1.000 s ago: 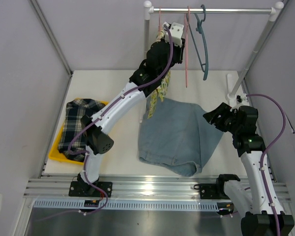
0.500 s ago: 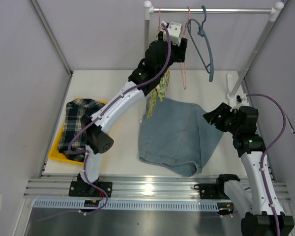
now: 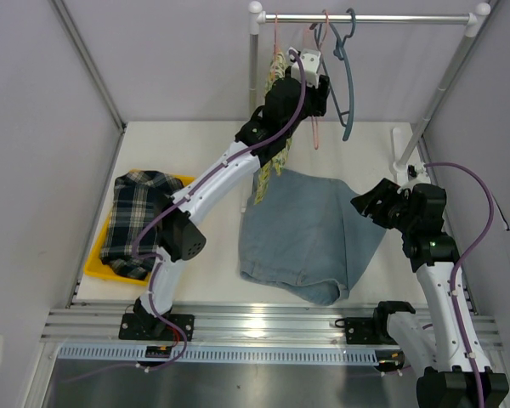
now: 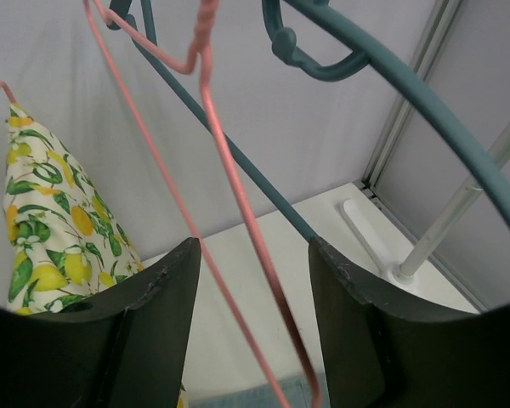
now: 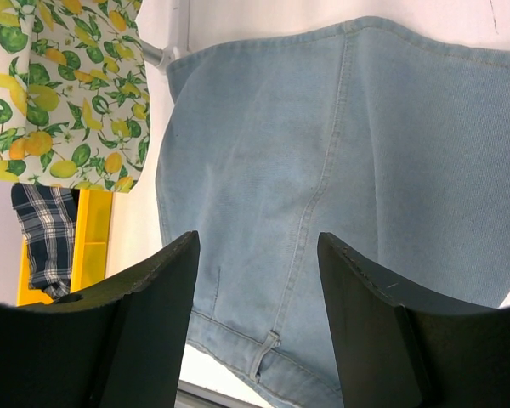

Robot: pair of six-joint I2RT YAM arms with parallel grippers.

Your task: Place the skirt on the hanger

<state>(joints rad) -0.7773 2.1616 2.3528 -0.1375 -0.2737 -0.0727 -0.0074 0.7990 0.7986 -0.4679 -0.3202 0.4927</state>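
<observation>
The lemon-print skirt (image 3: 278, 70) (image 4: 42, 229) hangs from a thin pink hanger (image 3: 276, 34) at the left end of the rail, and its hem reaches down to the denim. My left gripper (image 3: 319, 95) (image 4: 253, 246) is raised just right of the skirt and is open. The wires of a second pink hanger (image 4: 229, 187) (image 3: 316, 127) run between its fingers without being pinched. My right gripper (image 3: 367, 202) (image 5: 257, 242) is open and empty, low over the denim. The right wrist view shows the skirt (image 5: 68, 93) at top left.
A blue-grey hanger (image 3: 348, 85) (image 4: 391, 76) hangs right of the pink one on the rail (image 3: 391, 18). A blue denim garment (image 3: 310, 234) (image 5: 340, 153) lies mid-table. A plaid shirt (image 3: 136, 221) sits in a yellow tray (image 3: 98, 268) at left. The rack post (image 3: 438, 93) stands at right.
My left gripper has opened and shifted right a little, still at the second pink hanger. That hanger and the blue-grey one have swung. The right arm has not moved.
</observation>
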